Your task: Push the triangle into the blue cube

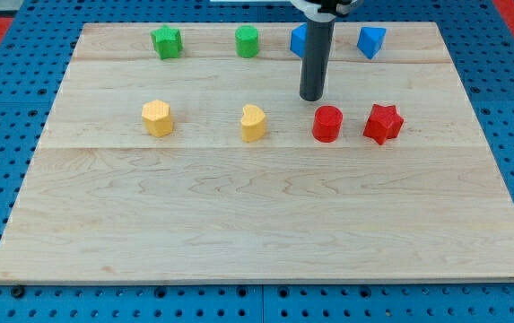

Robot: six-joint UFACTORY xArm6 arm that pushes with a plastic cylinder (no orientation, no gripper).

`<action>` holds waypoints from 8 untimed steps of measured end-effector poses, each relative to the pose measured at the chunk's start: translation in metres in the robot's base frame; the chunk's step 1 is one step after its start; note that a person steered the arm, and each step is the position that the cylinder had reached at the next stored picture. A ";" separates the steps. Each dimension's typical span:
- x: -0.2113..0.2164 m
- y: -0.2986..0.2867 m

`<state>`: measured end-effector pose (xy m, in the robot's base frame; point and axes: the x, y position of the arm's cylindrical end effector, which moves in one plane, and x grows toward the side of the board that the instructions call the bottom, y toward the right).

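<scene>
The blue triangle (370, 41) sits near the view's top right of the wooden board (257, 224). The blue cube (298, 39) lies to its left, and the dark rod partly hides it. My tip (312, 97) rests on the board just below the blue cube. It is down and left of the triangle and just above the red cylinder (326, 123). The tip touches no block that I can see.
A green star (166, 42) and a green cylinder (247, 41) lie in the top row to the left. A yellow hexagon (157, 117), a yellow heart (253, 122) and a red star (383, 123) share the middle row with the red cylinder.
</scene>
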<state>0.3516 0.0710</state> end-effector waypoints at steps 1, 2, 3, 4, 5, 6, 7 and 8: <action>0.000 -0.002; 0.000 -0.004; 0.000 -0.004; 0.000 -0.019; 0.000 -0.035; 0.000 -0.038; 0.000 -0.038; 0.000 -0.038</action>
<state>0.3516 0.0328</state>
